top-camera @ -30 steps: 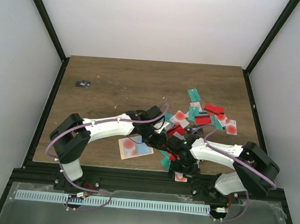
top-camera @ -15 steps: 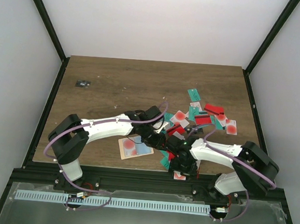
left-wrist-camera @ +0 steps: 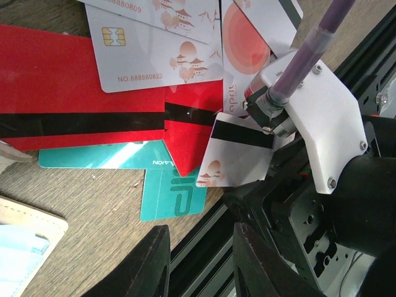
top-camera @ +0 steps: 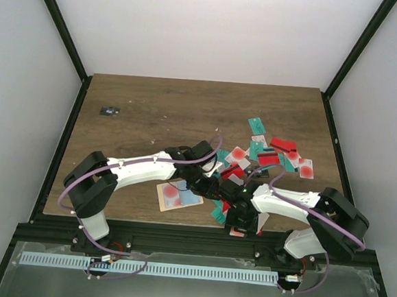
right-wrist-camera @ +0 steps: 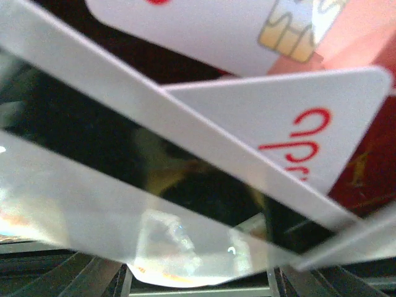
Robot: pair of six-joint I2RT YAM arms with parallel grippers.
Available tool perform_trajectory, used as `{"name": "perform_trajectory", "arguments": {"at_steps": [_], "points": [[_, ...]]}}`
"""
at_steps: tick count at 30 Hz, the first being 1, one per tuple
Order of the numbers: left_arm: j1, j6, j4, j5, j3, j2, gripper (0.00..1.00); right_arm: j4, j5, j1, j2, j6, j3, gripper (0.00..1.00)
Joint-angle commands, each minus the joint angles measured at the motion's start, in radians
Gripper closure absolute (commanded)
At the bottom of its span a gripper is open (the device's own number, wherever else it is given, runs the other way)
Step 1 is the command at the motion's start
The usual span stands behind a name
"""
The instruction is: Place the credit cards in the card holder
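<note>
Top external view gives us the card holder (top-camera: 179,196) lying open on the tabletop (top-camera: 153,110) near the front edge. The credit cards (top-camera: 270,154) are scattered to its right, and both arms meet just right of the holder. From the left wrist we see the left fingers (left-wrist-camera: 151,263) apart with nothing between them. A teal card (left-wrist-camera: 170,192) lies just ahead of their tips and a red card (left-wrist-camera: 80,74) beyond it, while the holder's corner shows off to their left. We cannot tell whether the right fingers (top-camera: 240,215) are apart or clamped (their own camera gives only a blur of white card edges pressed close).
</note>
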Motion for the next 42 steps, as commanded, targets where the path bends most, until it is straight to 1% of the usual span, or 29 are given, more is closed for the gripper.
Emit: {"name": "perform_trajectory", "arguments": {"at_steps": [1,4,9,15,18,20,25,27,28,31,37,42], "points": [[0.001,-0.003,0.010,-0.001,-0.015,-0.034,0.70,0.009,0.041,0.006,0.006,-0.002,0.022,0.45],[0.001,-0.004,0.009,-0.004,-0.014,-0.035,0.70,-0.017,0.057,0.005,0.005,-0.014,0.058,0.47],[0.006,-0.015,0.009,-0.023,-0.012,-0.054,0.70,-0.071,0.088,0.006,0.006,-0.060,0.142,0.47],[0.051,-0.053,0.011,-0.034,-0.026,-0.107,0.70,-0.143,0.139,0.002,0.032,-0.109,0.253,0.47],[0.089,-0.086,0.055,-0.007,-0.067,-0.151,0.70,-0.155,0.153,-0.004,0.050,-0.142,0.295,0.47],[0.120,-0.118,0.112,0.036,-0.110,-0.178,0.69,-0.149,0.154,-0.011,0.053,-0.167,0.314,0.47],[0.165,-0.171,0.265,0.132,-0.220,-0.215,0.61,-0.122,0.136,-0.045,0.039,-0.225,0.338,0.47],[0.174,-0.172,0.310,0.157,-0.243,-0.215,0.57,-0.113,0.122,-0.057,0.032,-0.244,0.346,0.47],[0.176,-0.196,0.326,0.164,-0.250,-0.214,0.56,-0.109,0.113,-0.063,0.027,-0.253,0.350,0.47],[0.179,-0.213,0.374,0.191,-0.257,-0.197,0.53,-0.092,0.079,-0.074,0.011,-0.276,0.352,0.47],[0.179,-0.240,0.445,0.234,-0.250,-0.139,0.52,-0.081,0.056,-0.083,-0.007,-0.284,0.355,0.48],[0.178,-0.224,0.417,0.230,-0.217,-0.099,0.53,-0.085,0.058,-0.093,-0.017,-0.282,0.362,0.48]]}}
